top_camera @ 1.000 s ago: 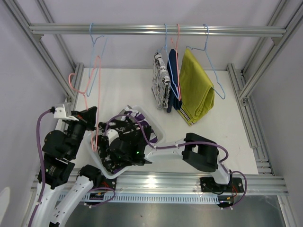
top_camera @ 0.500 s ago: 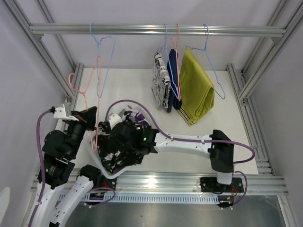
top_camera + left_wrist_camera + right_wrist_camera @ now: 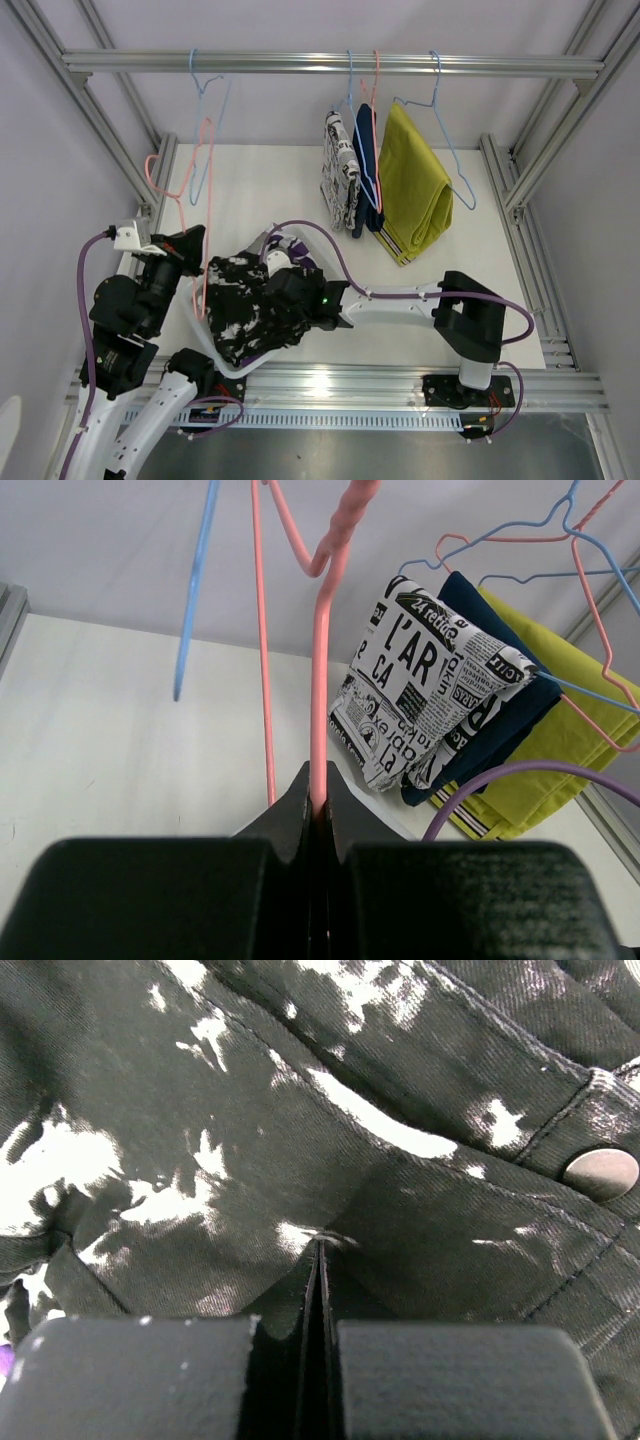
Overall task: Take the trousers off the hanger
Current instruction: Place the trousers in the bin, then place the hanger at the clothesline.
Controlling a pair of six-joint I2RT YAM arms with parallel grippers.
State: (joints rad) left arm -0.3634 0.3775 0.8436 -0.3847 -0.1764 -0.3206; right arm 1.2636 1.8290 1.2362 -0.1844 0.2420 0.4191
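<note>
At the near left of the tabletop (image 3: 270, 190), the black-and-white splotched trousers (image 3: 245, 305) lie bunched in a heap over a white tub (image 3: 213, 352), off any hanger. The right gripper (image 3: 318, 1255) is pinched tight on a fold of this cloth, its jaws closed with only the fabric between them. The right wrist view is filled with the dark splotched cloth and a metal button (image 3: 600, 1173). From above, the right gripper itself is visible over the heap. A corner of the purple, grey and white camouflage trousers (image 3: 296, 243) shows just behind the heap, touching it.

The left gripper (image 3: 318, 798) is closed on the wire of a bare pink hanger (image 3: 320, 670), which stands roughly upright above the fingers. A blue hanger (image 3: 205, 110), also bare, hangs from the rail (image 3: 300, 63) on the left, just beside the pink one.

Farther right on the same rail, three pairs hang folded over hangers, side by side and touching. The white trousers with black print (image 3: 340, 180) are on the left and the navy trousers (image 3: 364, 160) are in the middle. On the right are the mustard yellow trousers (image 3: 415, 185), with a striped waistband at the lower edge.
</note>
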